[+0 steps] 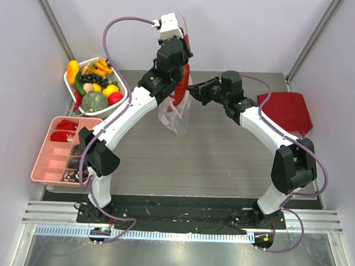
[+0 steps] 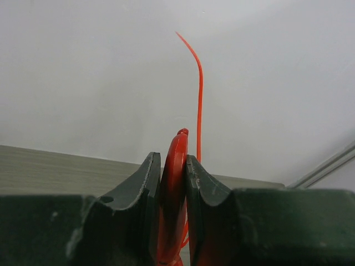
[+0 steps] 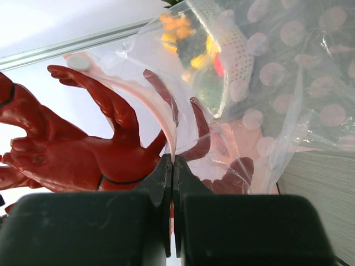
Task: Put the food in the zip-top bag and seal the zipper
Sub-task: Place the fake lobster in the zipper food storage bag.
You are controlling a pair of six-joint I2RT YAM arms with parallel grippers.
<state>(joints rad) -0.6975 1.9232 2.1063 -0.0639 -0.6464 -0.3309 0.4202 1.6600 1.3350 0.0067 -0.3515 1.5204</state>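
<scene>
The red lobster (image 1: 181, 86) hangs upright above the table, its lower end inside the mouth of the clear dotted zip-top bag (image 1: 179, 122). My left gripper (image 1: 182, 61) is shut on the lobster (image 2: 173, 166), and a thin orange antenna (image 2: 199, 83) sticks up past the fingers. My right gripper (image 1: 193, 90) is shut on the bag's mouth edge (image 3: 173, 162), holding the bag up. In the right wrist view the lobster's claws (image 3: 72, 144) sit left of the pale pink zipper strip (image 3: 162, 113), partly behind the bag's plastic (image 3: 288, 77).
A white basket (image 1: 117, 100) of toy fruit and vegetables stands at the back left. A pink compartment tray (image 1: 42, 156) with small food pieces lies at the left edge. A dark red flat object (image 1: 287, 111) lies at the right.
</scene>
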